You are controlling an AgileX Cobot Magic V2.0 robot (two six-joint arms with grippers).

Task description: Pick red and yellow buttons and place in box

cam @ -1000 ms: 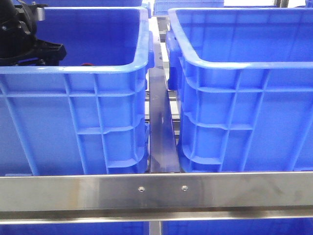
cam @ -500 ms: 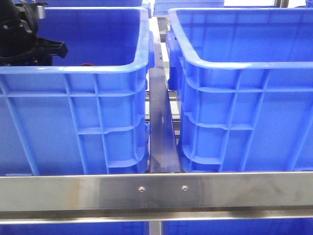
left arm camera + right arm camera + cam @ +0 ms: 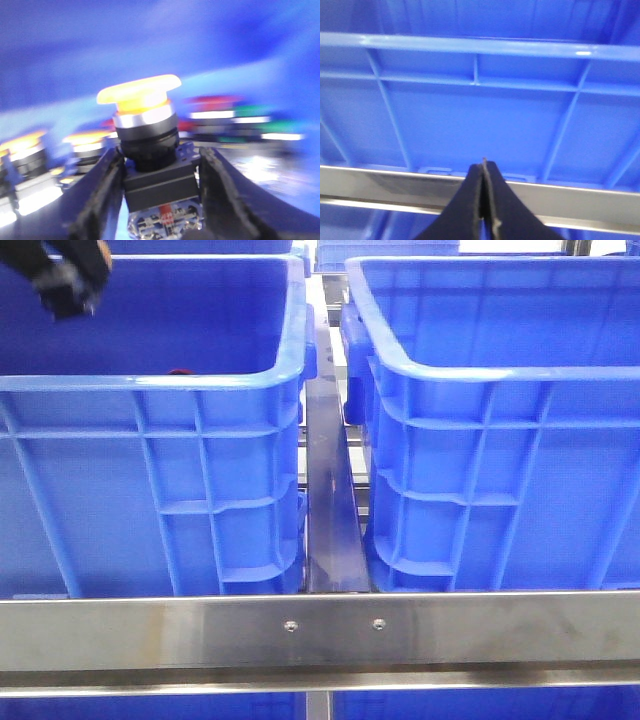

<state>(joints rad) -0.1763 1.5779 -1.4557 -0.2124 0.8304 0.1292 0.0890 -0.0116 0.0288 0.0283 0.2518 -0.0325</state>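
Observation:
My left gripper point(image 3: 160, 170) is shut on the black body of a yellow mushroom-head button point(image 3: 142, 97), which stands upright between the fingers. In the front view that gripper point(image 3: 70, 282) is a blur at the top left, above the left blue crate point(image 3: 150, 385). Behind the held button, blurred, lie more yellow buttons point(image 3: 85, 138) and a red button point(image 3: 215, 100) on the crate's floor. A sliver of red point(image 3: 180, 371) shows over the left crate's near rim. The box point(image 3: 480, 370), a matching blue crate, stands at the right. My right gripper point(image 3: 483, 167) is shut on nothing.
A steel rail point(image 3: 320, 625) crosses the front, and a steel bar point(image 3: 328, 500) runs between the two crates. A green button point(image 3: 257, 111) lies among the others. The right wrist faces a ribbed blue crate wall point(image 3: 480, 115) above a steel rail point(image 3: 380, 182).
The left gripper has risen fast from behind the left crate's near rim to higher up at the top left of the front view. Nothing else has moved.

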